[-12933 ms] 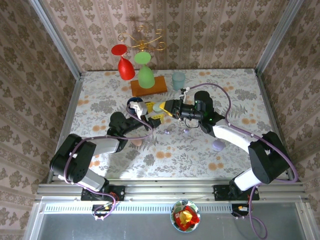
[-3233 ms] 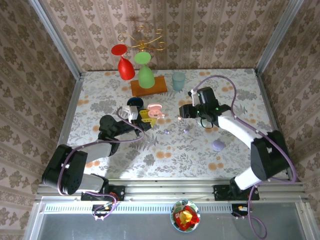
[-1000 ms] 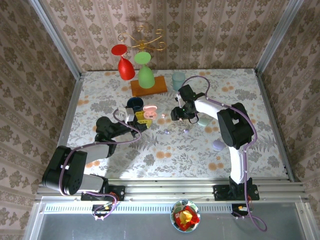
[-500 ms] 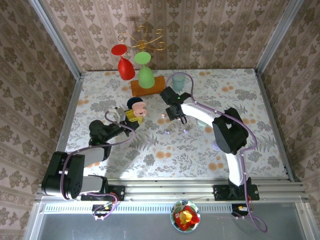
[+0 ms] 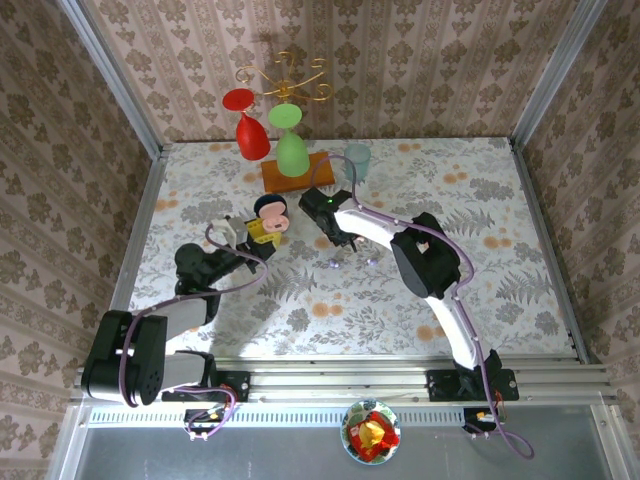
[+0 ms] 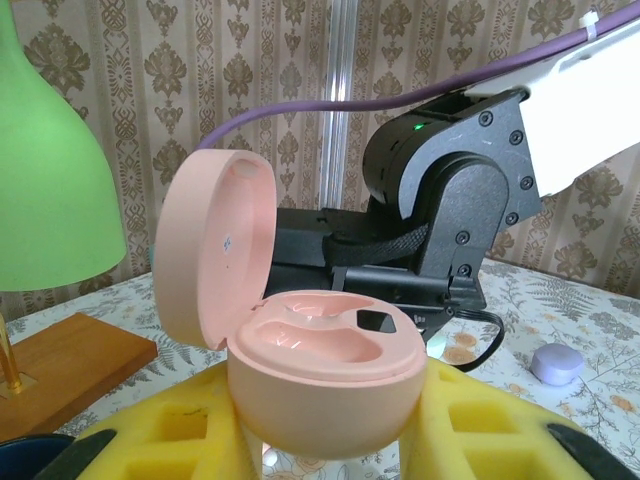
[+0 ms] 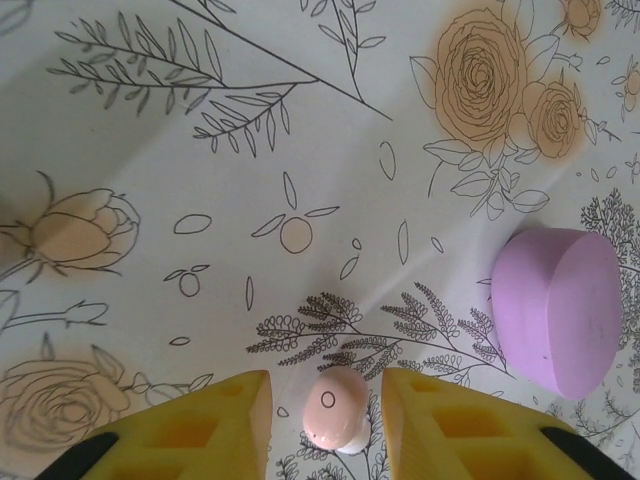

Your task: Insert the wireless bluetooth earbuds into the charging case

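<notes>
Right gripper (image 7: pixel 323 392) swung leftward, foam jaws straddling glossy pinkish earbud (image 7: pixel 336 404)

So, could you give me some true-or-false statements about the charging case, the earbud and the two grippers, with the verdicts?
1. The left gripper holds the pink charging case with its lid open. True.
2. The pinkish earbud sits inside that case. False: it lies on the table.
3. The right gripper is clamped on the earbud. False: its fingers stand on either side, with a gap at each.
4. In the right wrist view, a lilac case lies to the right of the earbud. True.
</notes>
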Robot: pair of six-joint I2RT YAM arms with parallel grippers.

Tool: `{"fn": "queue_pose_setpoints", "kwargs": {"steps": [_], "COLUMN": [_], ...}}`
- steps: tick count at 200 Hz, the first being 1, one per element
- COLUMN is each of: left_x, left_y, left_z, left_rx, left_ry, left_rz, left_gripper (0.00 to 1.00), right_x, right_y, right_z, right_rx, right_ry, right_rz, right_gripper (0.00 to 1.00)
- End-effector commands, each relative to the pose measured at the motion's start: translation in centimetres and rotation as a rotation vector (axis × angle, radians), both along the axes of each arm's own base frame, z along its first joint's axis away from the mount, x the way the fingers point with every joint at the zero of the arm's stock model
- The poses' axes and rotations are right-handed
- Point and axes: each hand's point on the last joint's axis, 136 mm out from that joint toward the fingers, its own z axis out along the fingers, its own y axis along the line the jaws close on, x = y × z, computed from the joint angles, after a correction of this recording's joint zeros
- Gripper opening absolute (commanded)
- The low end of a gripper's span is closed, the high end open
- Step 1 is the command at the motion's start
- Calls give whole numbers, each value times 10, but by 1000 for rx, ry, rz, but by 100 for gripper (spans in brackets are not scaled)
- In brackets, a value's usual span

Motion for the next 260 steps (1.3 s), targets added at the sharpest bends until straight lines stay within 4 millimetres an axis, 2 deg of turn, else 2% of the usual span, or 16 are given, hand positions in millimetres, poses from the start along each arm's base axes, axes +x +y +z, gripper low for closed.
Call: {"fn": "queue_pose_setpoints", "kwargs": {"steps": [1,52,148,192,260], "left_x": [-3,-3,-3,-2,-3], "left_y": [3,2,1,1,-5], "left_z": [9,7,8,5,2], "left_rx": [3,5,10,13,27], "left_ry": [-65,-60,-68,-62,-69], "left_rz": [8,3,-6,-7,-31], "left_gripper": [27,27,27,27,27], "right_x": [-2,-6,-9,-9,-22], "right_y": [-8,-11,-15,-11,1], "right_z": [3,-5,-12,3,42], "right_rx": [-77,-98,-102,-47,264], "right_ry": [-1,24,55,25,-34], "right_rz": [-10,-11,-19,-8,-19], "right_gripper": [35,33,20,18,17]}}
